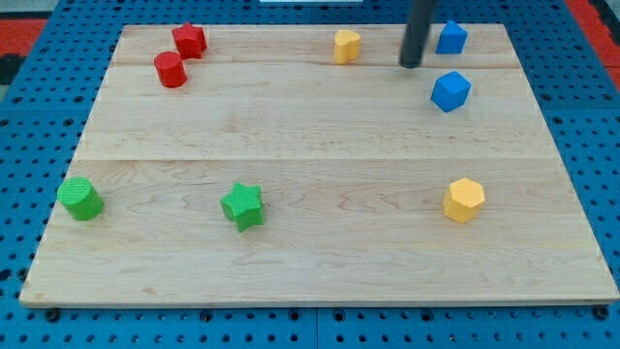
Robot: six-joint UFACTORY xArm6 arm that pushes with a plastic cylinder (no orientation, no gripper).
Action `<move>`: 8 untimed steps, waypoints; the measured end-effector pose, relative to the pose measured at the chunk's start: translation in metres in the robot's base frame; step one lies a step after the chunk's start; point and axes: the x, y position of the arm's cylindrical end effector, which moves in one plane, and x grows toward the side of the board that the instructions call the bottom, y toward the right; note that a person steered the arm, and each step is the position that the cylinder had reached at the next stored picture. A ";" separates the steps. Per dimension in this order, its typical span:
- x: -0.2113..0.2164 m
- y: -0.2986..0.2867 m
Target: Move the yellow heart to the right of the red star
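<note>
Green star (pixel 242 206) foremost; beyond, small yellow heart (pixel 347 46), my tip (pixel 412 65), empty, rightward, apart.

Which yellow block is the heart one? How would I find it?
Look along the top edge of the wooden board, near the middle. The yellow heart sits there, just to the view's left of my tip. The other yellow block is a hexagon, far down at the view's bottom right.
</note>
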 end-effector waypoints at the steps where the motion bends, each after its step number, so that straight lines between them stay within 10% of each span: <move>1: -0.007 -0.058; 6: -0.056 -0.116; 8: 0.040 -0.082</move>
